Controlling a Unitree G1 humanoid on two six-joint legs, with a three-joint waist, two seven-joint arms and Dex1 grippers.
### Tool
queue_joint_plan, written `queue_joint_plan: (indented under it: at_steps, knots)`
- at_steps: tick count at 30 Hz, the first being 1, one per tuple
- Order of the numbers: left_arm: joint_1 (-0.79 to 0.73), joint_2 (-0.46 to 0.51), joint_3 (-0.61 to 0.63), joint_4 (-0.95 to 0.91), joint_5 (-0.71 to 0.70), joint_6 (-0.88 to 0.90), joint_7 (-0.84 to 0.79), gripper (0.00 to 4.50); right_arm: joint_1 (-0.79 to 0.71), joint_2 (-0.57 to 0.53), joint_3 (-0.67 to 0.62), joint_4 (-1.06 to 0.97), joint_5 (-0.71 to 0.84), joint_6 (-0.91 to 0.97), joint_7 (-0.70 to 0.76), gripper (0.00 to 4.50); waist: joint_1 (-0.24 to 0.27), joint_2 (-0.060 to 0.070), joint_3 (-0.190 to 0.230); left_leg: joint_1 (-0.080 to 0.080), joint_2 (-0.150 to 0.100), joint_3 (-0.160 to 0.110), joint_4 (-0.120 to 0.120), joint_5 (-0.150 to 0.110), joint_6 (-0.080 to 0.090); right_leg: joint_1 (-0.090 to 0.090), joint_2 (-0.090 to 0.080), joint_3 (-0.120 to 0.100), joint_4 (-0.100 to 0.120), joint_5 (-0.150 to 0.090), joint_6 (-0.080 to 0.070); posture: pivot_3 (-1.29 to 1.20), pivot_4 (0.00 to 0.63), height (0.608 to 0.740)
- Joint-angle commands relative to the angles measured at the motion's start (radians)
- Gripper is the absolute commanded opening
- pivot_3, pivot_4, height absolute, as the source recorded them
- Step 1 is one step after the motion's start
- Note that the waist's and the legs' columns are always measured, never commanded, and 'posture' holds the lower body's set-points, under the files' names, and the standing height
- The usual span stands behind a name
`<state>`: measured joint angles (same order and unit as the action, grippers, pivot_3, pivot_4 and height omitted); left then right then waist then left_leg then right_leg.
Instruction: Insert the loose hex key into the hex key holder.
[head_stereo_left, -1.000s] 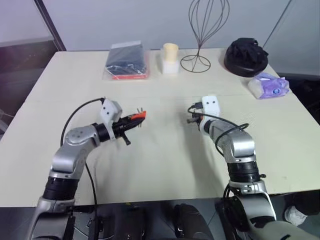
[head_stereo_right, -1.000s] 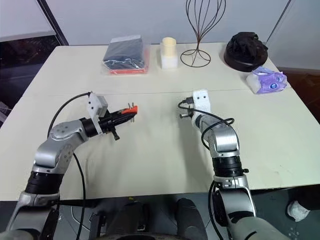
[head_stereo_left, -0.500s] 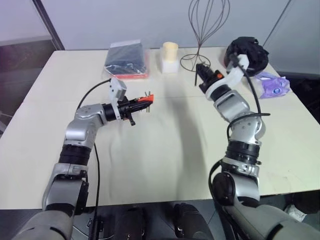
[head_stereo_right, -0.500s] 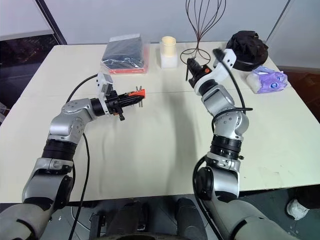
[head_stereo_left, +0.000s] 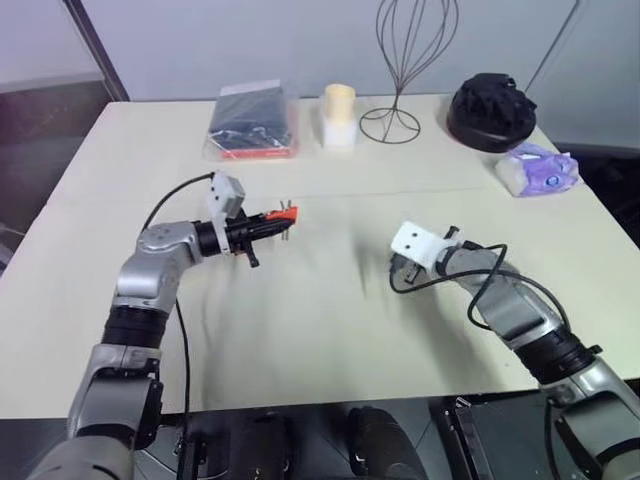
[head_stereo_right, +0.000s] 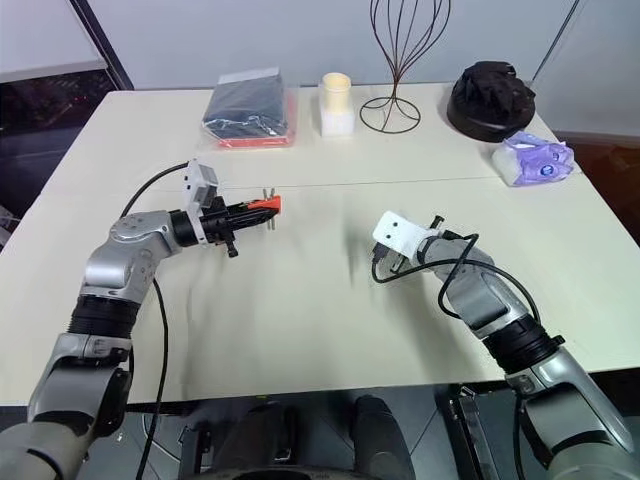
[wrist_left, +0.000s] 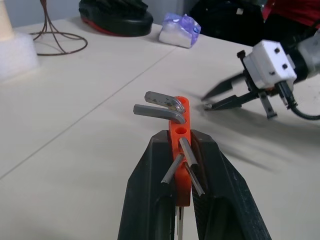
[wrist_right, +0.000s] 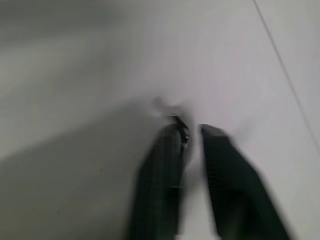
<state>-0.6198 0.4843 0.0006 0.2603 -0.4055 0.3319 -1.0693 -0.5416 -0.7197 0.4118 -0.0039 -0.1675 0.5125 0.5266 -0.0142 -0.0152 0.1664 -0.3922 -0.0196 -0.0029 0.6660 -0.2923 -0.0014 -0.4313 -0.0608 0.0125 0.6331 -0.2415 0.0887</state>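
A: Status, left tool (head_stereo_left: 262, 228)?

B: Clamped on the hex key holder (wrist_left: 181, 125). Both fingers (wrist_left: 150, 190) press the block's flat sides. Holder is held clear above the worktop (head_stereo_left: 330, 330), approx. level, free end toward the robot's right.

A: Holder condition?

B: Red-orange block w/ short grey keys (wrist_left: 157, 102). Two bent ones stick out sideways near the free end. Three more lie slanted across the block by the fingers. Round sockets show in the block near the free end.

A: Right tool (wrist_left: 205, 102)?

B: Low over the worktop, on the robot's right, well apart from the holder. Fingers parted w/ a narrow gap, tips pointing toward the left side.

A: Loose hex key?

B: A thin dark bit (wrist_right: 179, 126) sits at one fingertip of the right tool. Too blurred to tell if it is the key, or if it is gripped.

A: Other items?

B: Far edge of worktop, none near the tools: dark packet (head_stereo_left: 255, 122), cream cylinder (head_stereo_left: 340, 105), wire stand (head_stereo_left: 400, 60), black cap (head_stereo_left: 490, 112), purple pack (head_stereo_left: 540, 170).
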Motion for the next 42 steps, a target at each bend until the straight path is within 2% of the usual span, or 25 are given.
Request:
queue_joint_plan:
  at_steps: [1, 3, 8, 11, 15, 30, 33, 38, 42]
  knots:
    - [0.012, 0.026, 0.029, -0.075, -0.031, 0.027, -0.01, 0.0, -0.005, 0.003, -0.046, -0.054, -0.001, 0.039, 0.046, 2.39, 0.001, 0.0, 0.0, 0.0, 0.0, 0.0, 0.0, 0.0, 0.0, 0.0, 0.0, 0.0, 0.0, 0.0, 0.0, 0.0, 0.15, 0.74]
    - [0.022, 0.045, 0.029, -0.097, -0.04, 0.044, -0.026, 0.0, -0.009, 0.029, -0.134, -0.096, 0.069, 0.128, 0.071, 3.35, 0.002, 0.0, 0.0, 0.0, 0.0, 0.0, 0.0, 0.0, 0.0, 0.0, -0.001, 0.0, 0.0, 0.0, 0.0, 0.0, 0.15, 0.74]
    - [0.042, 0.083, 0.026, -0.141, -0.051, 0.069, -0.049, 0.0, -0.029, 0.077, -0.375, -0.168, 0.261, 0.409, 0.122, 3.35, 0.004, 0.0, 0.0, 0.0, 0.0, -0.001, 0.0, 0.0, 0.0, 0.0, -0.002, 0.0, 0.0, 0.0, 0.0, 0.0, 0.15, 0.74]
    - [0.052, 0.088, 0.025, -0.16, -0.058, 0.078, -0.05, 0.0, -0.033, 0.052, -0.447, -0.145, 0.313, 0.492, 0.14, 3.35, 0.007, 0.0, 0.0, 0.0, -0.001, -0.002, 0.0, 0.0, 0.0, 0.001, -0.003, 0.0, -0.001, 0.0, 0.0, 0.0, 0.15, 0.74]
    - [0.062, 0.087, 0.017, -0.183, -0.067, 0.09, -0.054, 0.0, -0.048, 0.042, -0.46, -0.079, 0.338, 0.508, 0.143, 3.35, 0.003, 0.0, 0.0, 0.0, 0.0, -0.002, 0.0, 0.0, 0.0, 0.001, -0.003, 0.0, -0.001, 0.0, 0.0, 0.0, 0.15, 0.74]
    - [0.11, 0.096, 0.017, -0.267, -0.073, 0.127, -0.039, 0.0, -0.089, 0.111, -0.312, 0.104, 0.322, 0.415, 0.145, 3.35, 0.003, 0.0, 0.0, 0.0, -0.001, -0.001, 0.0, 0.0, 0.0, 0.001, -0.003, 0.0, -0.001, 0.0, 0.0, 0.0, 0.15, 0.74]
    - [0.109, 0.097, 0.021, -0.269, -0.074, 0.126, -0.028, 0.0, -0.082, 0.118, -0.296, 0.172, 0.304, 0.37, 0.136, 2.55, 0.001, 0.0, 0.0, 0.0, -0.001, -0.001, 0.0, 0.0, 0.0, 0.001, -0.003, 0.0, -0.001, 0.0, 0.0, 0.0, 0.15, 0.74]
    - [0.11, 0.097, 0.022, -0.27, -0.073, 0.122, -0.018, 0.0, -0.093, 0.129, -0.296, 0.226, 0.323, 0.381, 0.161, 0.04, 0.001, 0.0, 0.0, 0.001, 0.0, -0.001, 0.0, 0.0, 0.0, 0.002, -0.003, 0.0, -0.001, 0.0, 0.0, 0.0, 0.15, 0.74]
    - [0.105, 0.094, 0.028, -0.262, -0.07, 0.11, 0.001, 0.0, -0.096, 0.127, -0.286, 0.228, 0.322, 0.391, 0.175, 0.04, 0.001, -0.001, -0.001, 0.001, 0.0, -0.002, 0.0, 0.0, 0.0, 0.002, -0.003, 0.0, -0.001, 0.0, 0.0, 0.0, 0.15, 0.74]
